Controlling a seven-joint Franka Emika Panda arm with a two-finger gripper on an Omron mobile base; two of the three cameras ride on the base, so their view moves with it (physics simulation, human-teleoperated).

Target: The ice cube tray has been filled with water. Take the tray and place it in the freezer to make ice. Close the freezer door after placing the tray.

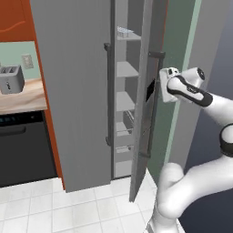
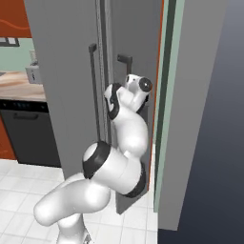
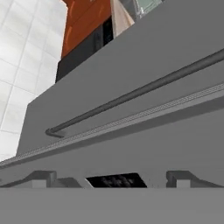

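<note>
The freezer door (image 1: pixel 144 109) stands about half open, with a wide gap of the freezer (image 1: pixel 125 95) visible between it and the plain grey door (image 1: pixel 75 91) to its left. Through that gap I can see pale shelves stacked one above another, and on the top shelf, high up, lies the ice cube tray (image 1: pixel 124 32), flat, with one short end toward the opening. Its long axis seems to run back into the compartment, though so little of it shows that I cannot be sure.

The door's long axis is vertical, and its bar handle (image 1: pixel 154 104) runs up and down the outer face, with the dark dispenser recess (image 1: pixel 149 92) beside it at about the hand's height. The white arm reaches up from the base and bends toward that outer face. The gripper (image 3: pixel 112 186) is close against the door, its two dark tips spread wide apart with nothing between them. From the hand's own camera the door's grey face lies just ahead and the plain door's handle (image 3: pixel 131 94) crosses as a long slanted bar.

Off to the left sit a toaster (image 1: pixel 10 78) on a wooden counter (image 1: pixel 22 98) and a black dishwasher (image 1: pixel 25 148) beneath.
</note>
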